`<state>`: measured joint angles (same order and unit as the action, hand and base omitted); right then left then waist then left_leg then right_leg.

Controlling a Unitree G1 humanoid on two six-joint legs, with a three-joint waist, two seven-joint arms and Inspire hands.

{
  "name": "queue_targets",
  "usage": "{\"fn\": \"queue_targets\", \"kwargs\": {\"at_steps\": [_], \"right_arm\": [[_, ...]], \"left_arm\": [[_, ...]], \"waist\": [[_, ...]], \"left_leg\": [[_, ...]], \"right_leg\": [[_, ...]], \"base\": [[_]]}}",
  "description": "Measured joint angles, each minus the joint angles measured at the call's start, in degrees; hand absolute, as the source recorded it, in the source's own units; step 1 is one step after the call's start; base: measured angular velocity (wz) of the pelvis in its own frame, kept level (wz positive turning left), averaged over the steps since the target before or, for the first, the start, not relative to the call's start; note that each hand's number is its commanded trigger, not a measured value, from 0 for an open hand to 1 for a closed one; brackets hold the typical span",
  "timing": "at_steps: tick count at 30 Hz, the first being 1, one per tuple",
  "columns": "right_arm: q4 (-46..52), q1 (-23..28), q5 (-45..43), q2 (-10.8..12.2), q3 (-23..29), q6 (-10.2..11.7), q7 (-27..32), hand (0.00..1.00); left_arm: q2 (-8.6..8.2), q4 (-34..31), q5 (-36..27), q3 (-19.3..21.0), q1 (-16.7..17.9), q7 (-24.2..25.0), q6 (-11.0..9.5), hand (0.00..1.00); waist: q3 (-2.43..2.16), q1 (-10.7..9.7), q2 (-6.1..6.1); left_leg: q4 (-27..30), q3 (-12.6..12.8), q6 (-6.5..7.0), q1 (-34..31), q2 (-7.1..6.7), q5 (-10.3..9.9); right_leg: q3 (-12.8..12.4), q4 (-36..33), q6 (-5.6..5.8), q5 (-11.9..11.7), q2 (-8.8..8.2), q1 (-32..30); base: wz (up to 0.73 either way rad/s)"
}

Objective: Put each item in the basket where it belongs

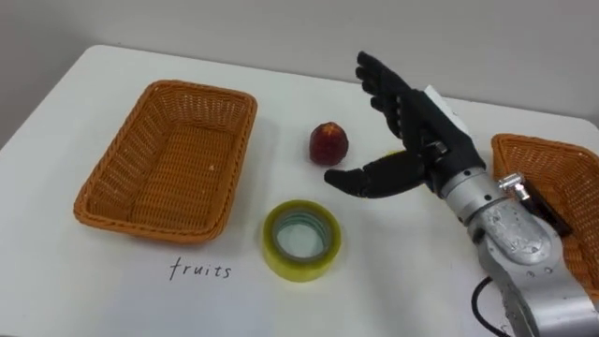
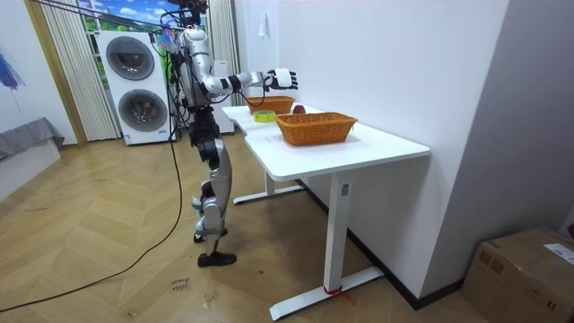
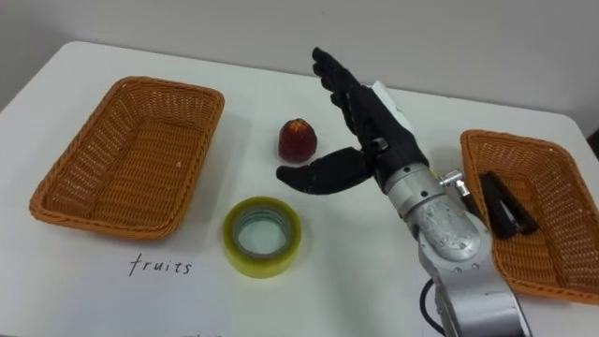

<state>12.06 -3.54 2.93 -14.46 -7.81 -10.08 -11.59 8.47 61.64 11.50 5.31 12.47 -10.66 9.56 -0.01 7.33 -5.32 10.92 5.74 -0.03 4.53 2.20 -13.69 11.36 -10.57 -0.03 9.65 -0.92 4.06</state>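
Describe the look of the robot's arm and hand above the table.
The right hand is black all over, with segmented fingers and a small white tag on its back. Behind it, a silver-grey metal wrist widens into a rounded, shiny grey forearm.

White rectangular tabletop [image 1: 94,290]. Empty orange wicker basket [image 1: 131,150] rests left, handwritten label [image 1: 200,271] on the surface before it. Second orange wicker basket [image 3: 552,225] right. Between them: small red round fruit [image 1: 328,143], nearer roll of yellow tape [image 3: 262,267] lying flat.
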Motion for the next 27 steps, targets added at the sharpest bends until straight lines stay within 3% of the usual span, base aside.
{"fn": "queue_targets", "kwargs": {"at_steps": [12,23,27], "right_arm": [[-4.12,-0.02,-0.74,0.00,-2.77,-1.52,-0.32,0.00],[-4.60,-0.02,-1.32,0.27,-4.86,-2.10,-1.21,0.00],[-4.63,0.00,-3.35,0.93,-4.89,-2.52,-1.22,0.00]], "left_arm": [[-0.08,-1.17,-0.06,-0.08,-0.02,-0.01,1.08,0.00],[-0.08,-2.72,-0.06,-0.08,0.35,-0.05,1.69,0.00],[-0.20,-2.68,-0.06,-0.07,0.30,-0.13,1.91,0.00]], "waist": [[0.41,0.81,0.64],[-0.05,1.01,0.98],[0.00,0.99,1.24]], "left_leg": [[-0.02,-0.51,-0.05,-0.76,0.04,0.04],[0.62,-0.58,-0.06,-0.81,0.02,0.06],[0.48,-0.66,-0.06,-0.89,0.03,0.06]], "right_leg": [[0.46,0.06,0.00,0.00,0.02,-0.31],[0.52,0.05,0.00,0.00,-0.01,-0.20],[0.78,0.03,0.00,0.00,-0.05,-0.13]], "base": [[0.02],[0.00],[0.00]]}}
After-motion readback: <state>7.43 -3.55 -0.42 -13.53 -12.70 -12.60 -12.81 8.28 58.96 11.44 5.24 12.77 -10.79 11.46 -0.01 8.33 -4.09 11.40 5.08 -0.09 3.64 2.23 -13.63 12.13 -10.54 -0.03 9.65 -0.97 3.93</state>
